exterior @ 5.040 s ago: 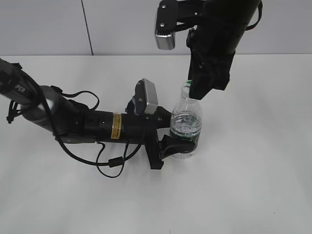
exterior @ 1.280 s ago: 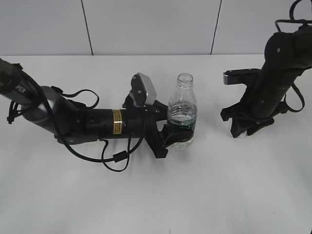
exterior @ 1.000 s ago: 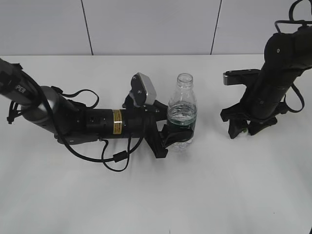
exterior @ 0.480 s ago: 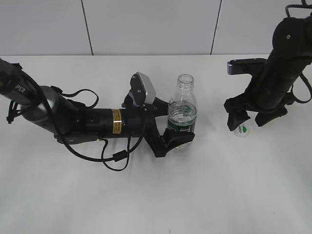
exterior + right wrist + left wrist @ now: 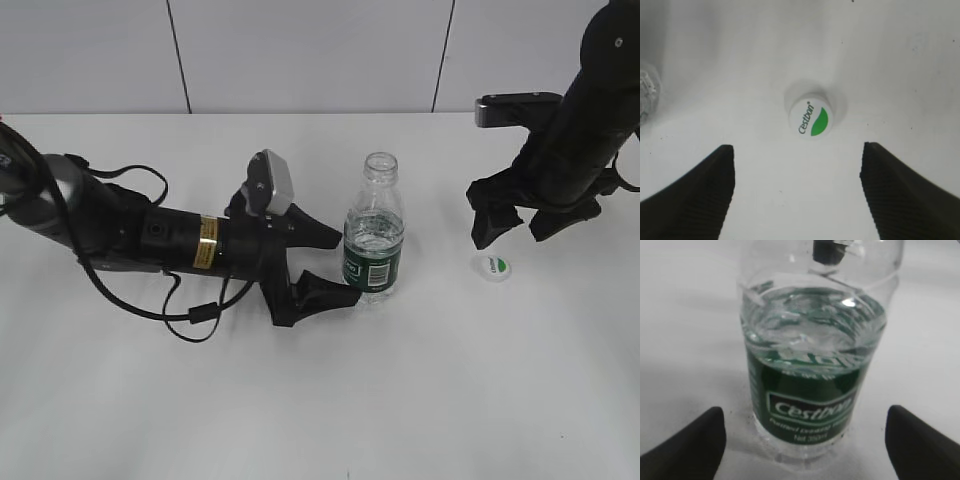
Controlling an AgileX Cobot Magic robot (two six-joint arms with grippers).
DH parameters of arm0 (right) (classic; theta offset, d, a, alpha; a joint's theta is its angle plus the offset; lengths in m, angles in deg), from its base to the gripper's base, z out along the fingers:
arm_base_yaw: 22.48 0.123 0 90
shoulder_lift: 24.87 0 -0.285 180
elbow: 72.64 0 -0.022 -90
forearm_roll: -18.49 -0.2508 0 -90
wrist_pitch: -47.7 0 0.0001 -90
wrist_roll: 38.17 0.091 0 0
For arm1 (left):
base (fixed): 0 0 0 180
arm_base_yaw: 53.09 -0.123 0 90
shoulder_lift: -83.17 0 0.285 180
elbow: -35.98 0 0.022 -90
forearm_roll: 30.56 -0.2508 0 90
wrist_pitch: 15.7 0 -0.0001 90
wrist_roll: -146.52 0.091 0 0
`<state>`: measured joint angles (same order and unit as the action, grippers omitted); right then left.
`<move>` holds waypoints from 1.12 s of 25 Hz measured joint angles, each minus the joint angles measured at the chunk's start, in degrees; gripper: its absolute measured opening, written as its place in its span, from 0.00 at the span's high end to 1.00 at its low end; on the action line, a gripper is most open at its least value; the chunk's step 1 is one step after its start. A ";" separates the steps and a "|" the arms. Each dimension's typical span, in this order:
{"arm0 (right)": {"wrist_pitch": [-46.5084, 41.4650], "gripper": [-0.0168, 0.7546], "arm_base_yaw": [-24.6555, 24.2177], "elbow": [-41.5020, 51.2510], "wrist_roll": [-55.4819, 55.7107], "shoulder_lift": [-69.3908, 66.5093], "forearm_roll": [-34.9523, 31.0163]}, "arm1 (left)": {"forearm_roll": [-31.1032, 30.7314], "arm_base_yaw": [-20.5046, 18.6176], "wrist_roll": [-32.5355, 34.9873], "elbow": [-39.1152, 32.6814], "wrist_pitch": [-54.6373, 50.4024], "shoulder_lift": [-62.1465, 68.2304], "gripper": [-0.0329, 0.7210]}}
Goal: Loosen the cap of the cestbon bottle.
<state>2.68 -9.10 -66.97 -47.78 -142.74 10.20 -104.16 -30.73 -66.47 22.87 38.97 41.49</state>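
Standing upright near the middle of the white table (image 5: 320, 420), the cestbon bottle (image 5: 374, 243) has a bare, uncapped neck and is partly filled with water. The cap (image 5: 493, 266) lies flat on the table at the bottle's 3 o'clock, well apart, green patch facing up. The left gripper (image 5: 330, 265) lies low at the bottle's 9 o'clock, jaws spread wide, not touching it. The right gripper (image 5: 520, 224) hangs above the cap, at about its 12 o'clock, fingers parted and holding nothing.
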 joint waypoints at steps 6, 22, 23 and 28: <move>-0.59 0.21 0.05 0.00 -0.14 1.67 -0.33 | -10.48 -4.77 -7.43 0.00 -1.39 -3.86 0.17; 1.34 0.21 0.05 -9.34 -0.69 4.38 6.97 | 1.75 -6.25 -8.69 0.00 -55.57 -21.82 0.17; 0.96 0.21 0.05 -10.79 -0.69 4.38 7.62 | 1.73 -6.25 -8.69 0.00 -58.73 -22.69 0.17; -3.85 0.21 0.05 -17.70 0.03 4.38 11.13 | 7.43 -6.25 -8.69 0.11 -73.13 -26.62 0.17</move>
<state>-1.17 -9.05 -84.66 -47.75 -138.36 21.33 -96.73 -36.98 -75.17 22.98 -34.16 14.87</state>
